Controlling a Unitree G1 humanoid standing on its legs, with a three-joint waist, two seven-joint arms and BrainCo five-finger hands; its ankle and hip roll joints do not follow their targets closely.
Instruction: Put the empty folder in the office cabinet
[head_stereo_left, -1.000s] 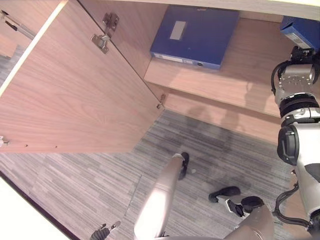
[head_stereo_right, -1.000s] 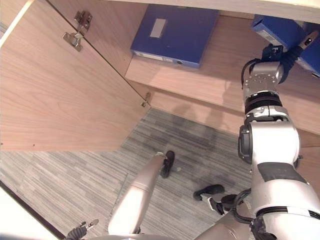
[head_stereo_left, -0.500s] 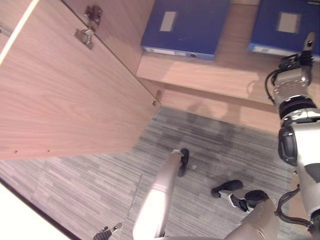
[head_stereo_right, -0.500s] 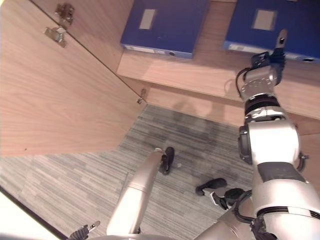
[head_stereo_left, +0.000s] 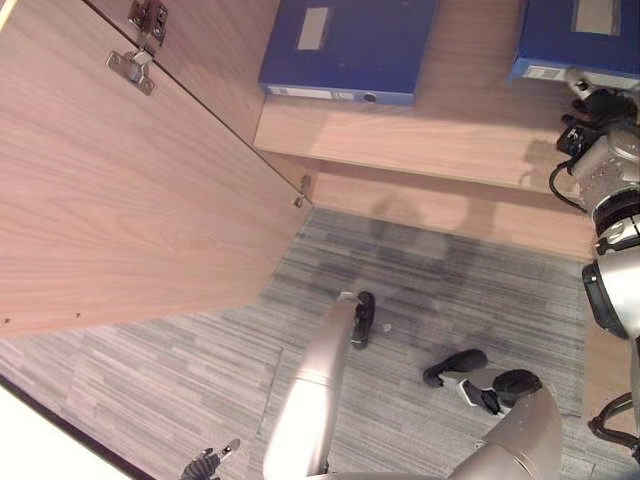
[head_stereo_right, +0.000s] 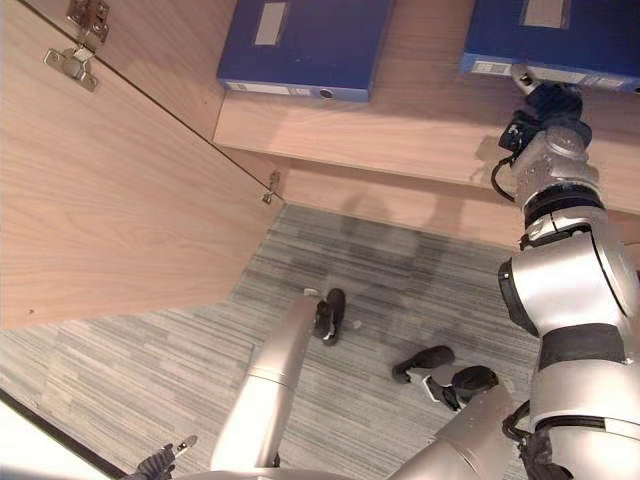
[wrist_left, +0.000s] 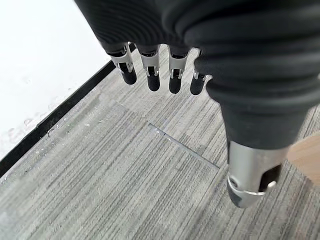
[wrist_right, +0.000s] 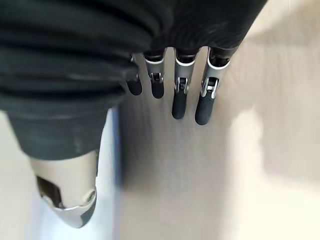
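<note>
Two blue folders lie flat on the cabinet shelf (head_stereo_left: 400, 140): one at the left (head_stereo_left: 345, 45) and one at the right (head_stereo_left: 580, 30), each with a pale label on top. My right hand (head_stereo_right: 545, 100) hovers just in front of the right folder's spine, a little apart from it. In the right wrist view its fingers (wrist_right: 180, 95) are straight over bare wood and hold nothing. My left hand (head_stereo_left: 210, 462) hangs low near the floor. Its fingers (wrist_left: 150, 75) are relaxed and empty above the grey carpet.
The cabinet's wooden door (head_stereo_left: 120, 180) stands wide open at the left, with its hinges (head_stereo_left: 135, 65) showing near the top. Striped grey carpet (head_stereo_left: 180, 380) lies below the shelf. A white wall with a dark skirting (wrist_left: 45, 130) runs beside my left hand.
The whole view has shifted slightly down. My right hand has drawn back from the right folder's front edge, and that folder stays on the shelf. The left hand has not moved.
</note>
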